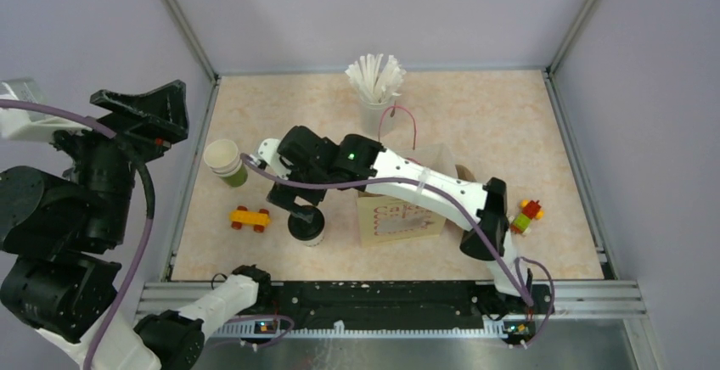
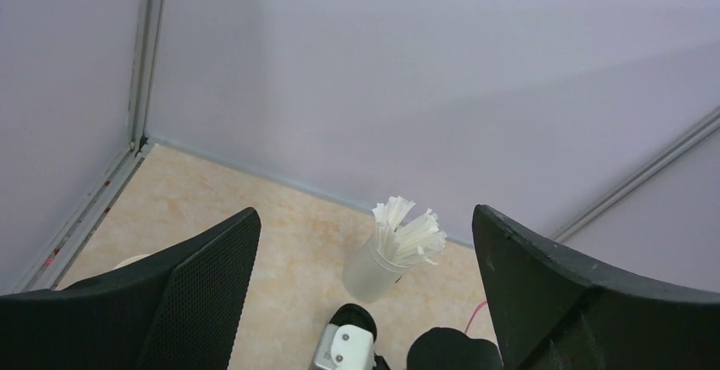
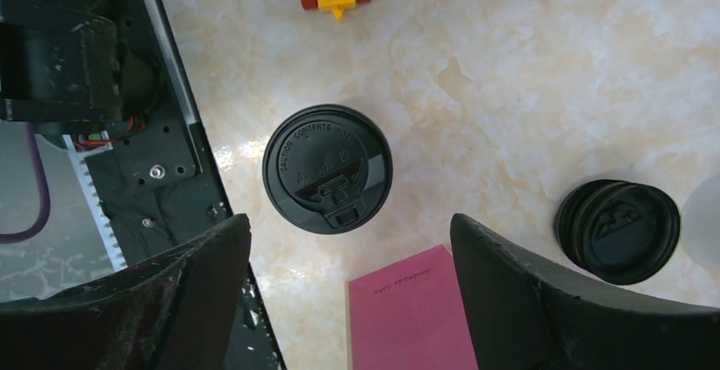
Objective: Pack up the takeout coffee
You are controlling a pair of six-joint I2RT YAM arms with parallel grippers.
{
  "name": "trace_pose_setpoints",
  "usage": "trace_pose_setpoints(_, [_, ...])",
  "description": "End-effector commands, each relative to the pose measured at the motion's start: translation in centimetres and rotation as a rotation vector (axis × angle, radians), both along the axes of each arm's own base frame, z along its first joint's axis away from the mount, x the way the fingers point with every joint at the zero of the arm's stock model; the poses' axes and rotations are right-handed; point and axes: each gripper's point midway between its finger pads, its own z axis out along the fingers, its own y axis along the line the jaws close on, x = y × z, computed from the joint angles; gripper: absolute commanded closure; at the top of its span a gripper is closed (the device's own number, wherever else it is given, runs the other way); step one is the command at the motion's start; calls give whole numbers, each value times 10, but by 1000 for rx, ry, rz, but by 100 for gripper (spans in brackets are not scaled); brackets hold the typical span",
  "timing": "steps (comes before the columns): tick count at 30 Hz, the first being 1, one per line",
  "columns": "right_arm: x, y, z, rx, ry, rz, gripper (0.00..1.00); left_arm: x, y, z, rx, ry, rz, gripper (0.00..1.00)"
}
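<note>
Takeout coffee [image 3: 327, 169]: embossed lid, right-wrist and overhead views

A table [image 1: 509, 124] with a pale peach, marble-patterned top fills the middle of the overhead view. Plain lavender walls close it in: a back wall [image 1: 382, 14] across the top of the frame, a left wall [image 1: 85, 30] and a right wall [image 1: 662, 90]. Silver metal posts [image 1: 180, 18] rise at the two far corners. A ridged metal rail [image 1: 586, 289] lines the table's lower edge. The light is soft and even; a pale patch on the tabletop in the right wrist view may be glare.
</note>
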Motion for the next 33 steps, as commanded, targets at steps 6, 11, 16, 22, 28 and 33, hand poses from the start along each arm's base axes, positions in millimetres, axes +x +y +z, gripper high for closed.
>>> trace_pose_setpoints(6, [-5,-2,-45,-163,69,-3,9,11,3,-9,47,16,35,1])
trace_pose_setpoints(11, [-8,0,-58,-190,80,-4,7,12,2,-13,56,24,31,1])
trace_pose_setpoints(16, [-9,9,-63,-179,86,2,6,16,-2,-19,62,42,15,1])
trace_pose_setpoints(22, [-18,14,-72,-186,117,21,6,17,-4,-21,69,50,5,1])
trace_pose_setpoints(28, [-15,19,-78,-185,111,16,6,19,-6,-22,74,54,-6,1])
trace_pose_setpoints(33, [-14,22,-83,-188,112,17,6,19,-7,-23,80,57,-9,1])
